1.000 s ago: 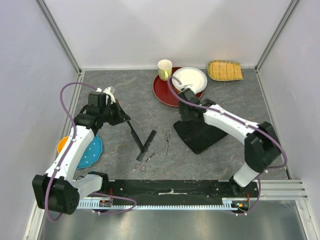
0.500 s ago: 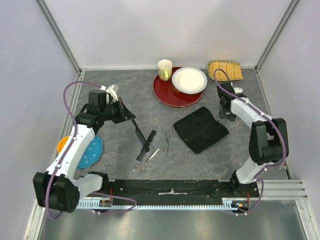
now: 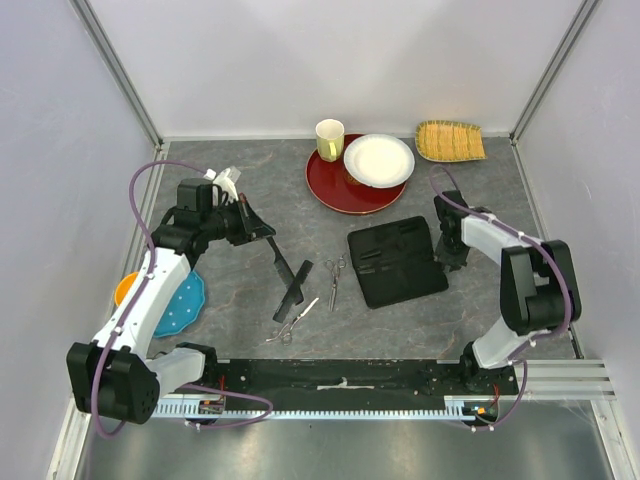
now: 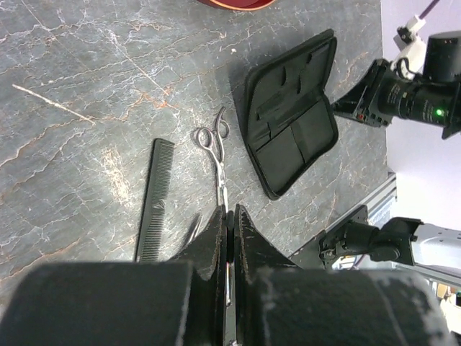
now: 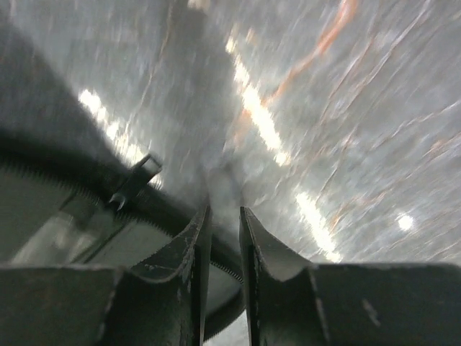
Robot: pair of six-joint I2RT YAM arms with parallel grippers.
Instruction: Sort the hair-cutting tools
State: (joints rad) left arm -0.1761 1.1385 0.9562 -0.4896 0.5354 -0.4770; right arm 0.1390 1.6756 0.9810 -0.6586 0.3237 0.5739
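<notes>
Left end effector (image 3: pixel 266 234) pinched shut on the long comb (image 3: pixel 281 262), left of counter (image 3: pixel 250 190) centre; thick comb (image 3: pixel 294 290) and two scissors (image 3: pixel 334 276) (image 3: pixel 290 324) lie toward the near edge. Right end effector (image 5: pixel 223 231), fingers (image 5: pixel 193 259) narrowly parted, at the case (image 3: pixel 398 262)'s rim; grip indeterminate.

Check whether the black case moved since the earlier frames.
Yes. The black case swung clockwise in the top view, its far edge now closer to parallel with the back edge of the table.
</notes>
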